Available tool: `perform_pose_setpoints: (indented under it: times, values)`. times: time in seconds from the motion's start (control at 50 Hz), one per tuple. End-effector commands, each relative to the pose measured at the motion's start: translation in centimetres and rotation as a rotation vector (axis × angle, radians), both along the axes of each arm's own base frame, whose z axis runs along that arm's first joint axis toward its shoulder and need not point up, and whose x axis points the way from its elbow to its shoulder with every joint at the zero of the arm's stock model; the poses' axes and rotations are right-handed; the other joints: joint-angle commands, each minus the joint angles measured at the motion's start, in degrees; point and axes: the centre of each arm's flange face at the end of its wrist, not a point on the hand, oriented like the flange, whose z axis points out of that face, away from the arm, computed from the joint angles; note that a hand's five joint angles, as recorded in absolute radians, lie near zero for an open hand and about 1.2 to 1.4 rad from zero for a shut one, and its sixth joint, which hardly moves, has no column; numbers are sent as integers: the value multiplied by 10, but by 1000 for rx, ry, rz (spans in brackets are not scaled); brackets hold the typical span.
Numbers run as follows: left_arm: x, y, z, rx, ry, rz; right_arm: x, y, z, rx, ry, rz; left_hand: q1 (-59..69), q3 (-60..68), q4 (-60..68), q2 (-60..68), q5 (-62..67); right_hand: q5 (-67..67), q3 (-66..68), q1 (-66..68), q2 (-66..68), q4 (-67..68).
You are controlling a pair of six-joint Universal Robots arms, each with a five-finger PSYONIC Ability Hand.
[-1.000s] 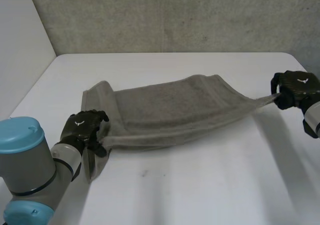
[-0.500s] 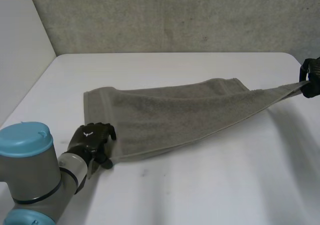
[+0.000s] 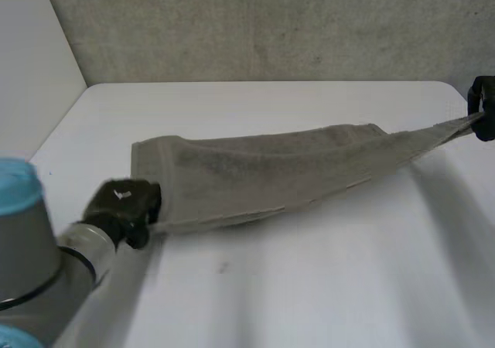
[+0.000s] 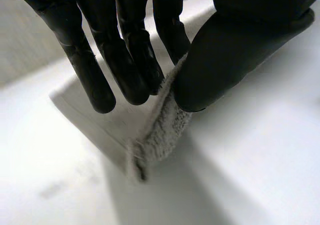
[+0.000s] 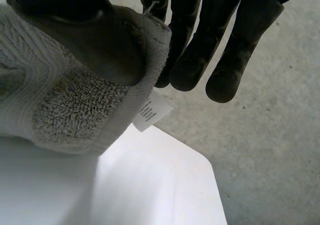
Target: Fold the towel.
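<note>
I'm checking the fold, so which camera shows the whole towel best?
The head view: the towel stretches full length between the left robot hand and the right robot hand. Each wrist view shows the bit that its own hand pinches.

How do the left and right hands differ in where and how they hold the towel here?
The left hand sits low over the table at the towel's near left corner. The right hand is raised over the table's far right corner. The left hand's end is a little above the table. The right hand's end is lifted and drawn narrow, with a white label hanging by it. Both hands pinch the towel against the thumb.
</note>
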Motion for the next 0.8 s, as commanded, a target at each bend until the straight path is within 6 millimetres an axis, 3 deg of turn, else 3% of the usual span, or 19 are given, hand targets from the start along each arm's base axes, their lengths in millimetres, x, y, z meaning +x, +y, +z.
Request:
perform_pose_setpoints:
  times: [0.02, 0.1, 0.26, 0.36, 0.48, 0.6, 0.62, 0.64, 0.66, 0.74, 0.8]
  values:
    - [19, 20, 61, -150, -20, 7, 11, 44, 10, 74, 208, 113, 118, 104, 103, 103, 111, 30, 37, 31, 34, 30]
    - [34, 35, 79, -149, -39, 38, 12, 71, 3, 150, 357, 155, 118, 104, 103, 103, 111, 30, 37, 31, 34, 30]
    - [46, 70, 94, -103, -55, 35, -1, 105, 11, 243, 458, 159, 118, 104, 103, 103, 111, 30, 37, 31, 34, 30]
    - [50, 80, 104, -136, -45, 37, -14, 106, 21, 235, 466, 142, 118, 104, 103, 103, 111, 30, 37, 31, 34, 30]
    - [49, 77, 100, -125, -60, 36, -23, 101, 20, 240, 451, 148, 118, 104, 103, 103, 111, 30, 37, 31, 34, 30]
    - [44, 45, 75, -95, -98, 45, -24, 90, 3, 269, 415, 194, 118, 104, 103, 103, 111, 30, 37, 31, 34, 30]
    - [41, 30, 68, -108, -96, 56, -27, 74, -9, 281, 405, 193, 118, 104, 103, 103, 111, 30, 37, 31, 34, 30]
    - [41, 30, 68, -108, -96, 56, -24, 65, -18, 283, 402, 199, 118, 104, 103, 103, 111, 30, 37, 31, 34, 30]
    - [40, 16, 61, -110, -95, 66, -24, 65, -19, 283, 402, 199, 118, 104, 103, 103, 111, 30, 37, 31, 34, 30]
    - [30, -24, 34, -76, -105, 70, 9, 38, -38, 259, 395, 217, 118, 104, 103, 103, 111, 30, 37, 31, 34, 30]
    - [27, -36, 26, -65, -109, 67, 23, 17, -52, 243, 422, 185, 118, 104, 103, 103, 111, 30, 37, 31, 34, 30]
